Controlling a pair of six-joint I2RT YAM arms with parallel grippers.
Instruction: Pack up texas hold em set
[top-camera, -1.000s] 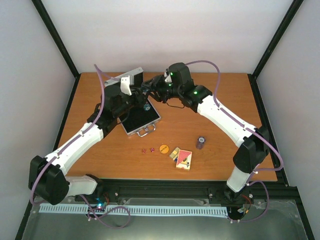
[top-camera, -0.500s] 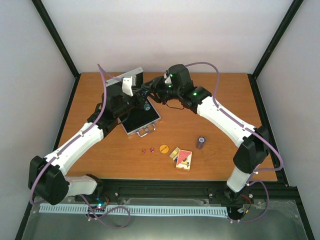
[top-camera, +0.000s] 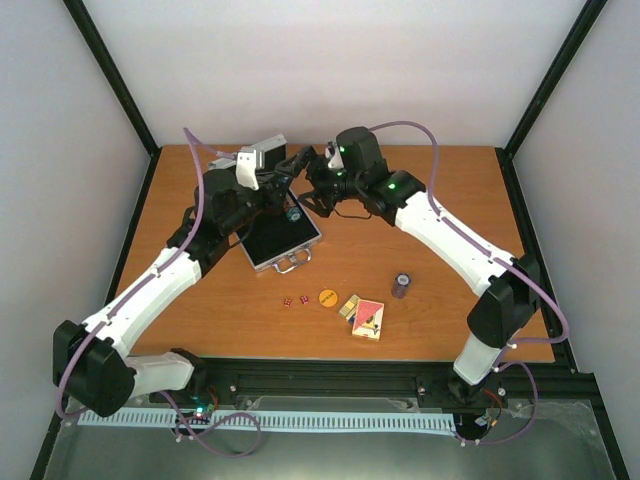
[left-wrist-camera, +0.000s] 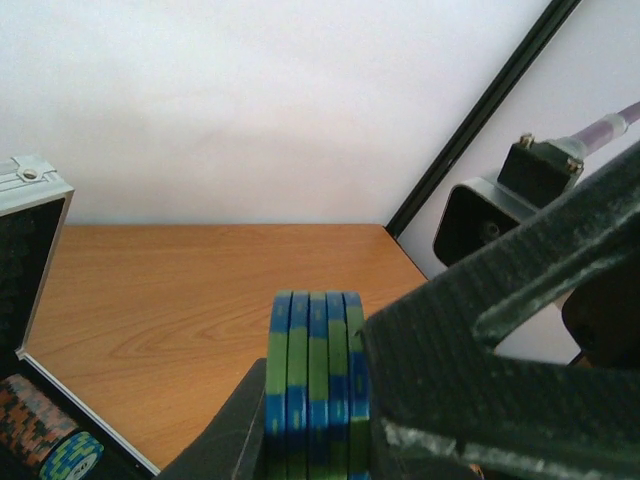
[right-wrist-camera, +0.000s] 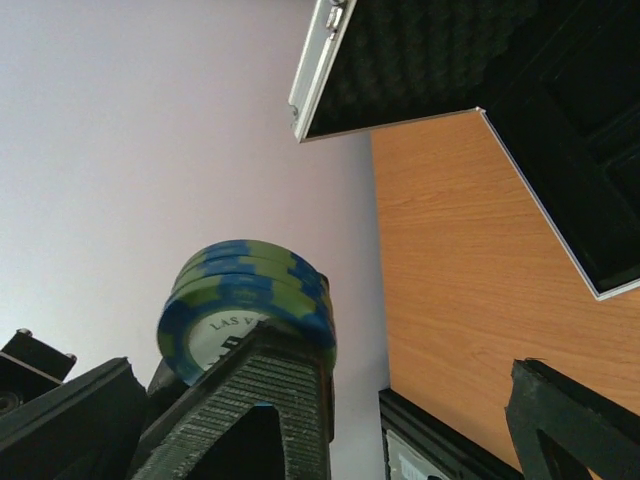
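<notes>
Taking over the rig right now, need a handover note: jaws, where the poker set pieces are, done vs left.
Left gripper: jaws shut on the blue chips, held on edge by the case.
Right gripper: jaws open, holding nothing, close to the left one.
Done: case open, lid up, chip stacks already inside.
Left: seat the blue chips, then pack the dark chip stack, card decks, orange button and red dice from the table; shut the case.

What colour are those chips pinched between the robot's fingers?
Blue with green edge stripes; the stack of chips shows best in the left wrist view.
</notes>
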